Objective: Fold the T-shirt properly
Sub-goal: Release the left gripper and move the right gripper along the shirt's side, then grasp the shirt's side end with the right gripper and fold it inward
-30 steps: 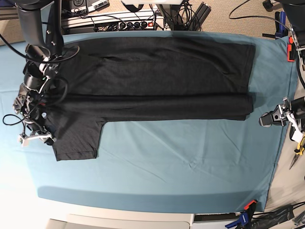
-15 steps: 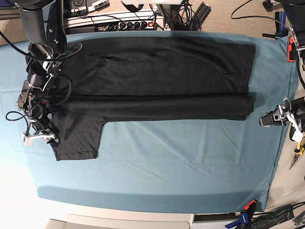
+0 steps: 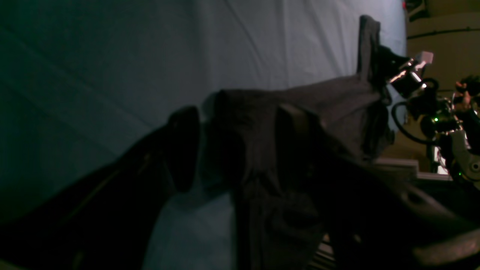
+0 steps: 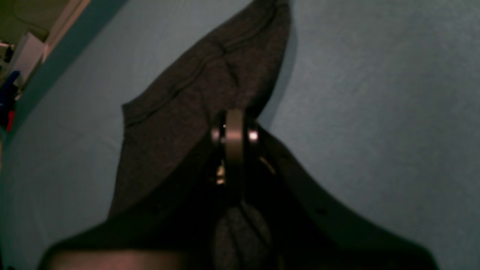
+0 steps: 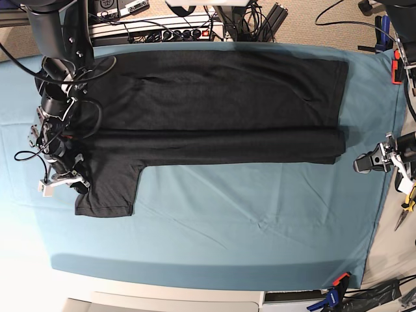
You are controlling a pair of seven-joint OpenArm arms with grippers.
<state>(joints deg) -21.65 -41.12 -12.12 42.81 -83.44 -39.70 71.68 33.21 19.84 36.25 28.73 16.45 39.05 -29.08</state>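
The black T-shirt (image 5: 214, 104) lies flat on the teal sheet, its lower long side folded over and one short sleeve (image 5: 107, 192) sticking out toward the front at the left. My right gripper (image 5: 68, 183) sits at that sleeve's outer edge. In the right wrist view its fingers (image 4: 234, 123) are pressed together, pinching the sleeve fabric (image 4: 187, 101). My left gripper (image 5: 365, 162) hovers just off the hem corner at the right, open. Its dark fingers (image 3: 183, 146) stand wide apart, with the T-shirt hem (image 3: 337, 101) ahead of them.
The teal sheet (image 5: 247, 221) covers the table. A power strip and cables (image 5: 162, 29) lie behind the back edge. A red clamp (image 5: 396, 71) and pliers (image 5: 406, 208) sit at the right edge, and a blue clamp (image 5: 335, 292) at the front right corner.
My right gripper slid a little onto the sleeve's edge and closed on it; the sleeve's outer edge shifted slightly. The left arm has stayed still.
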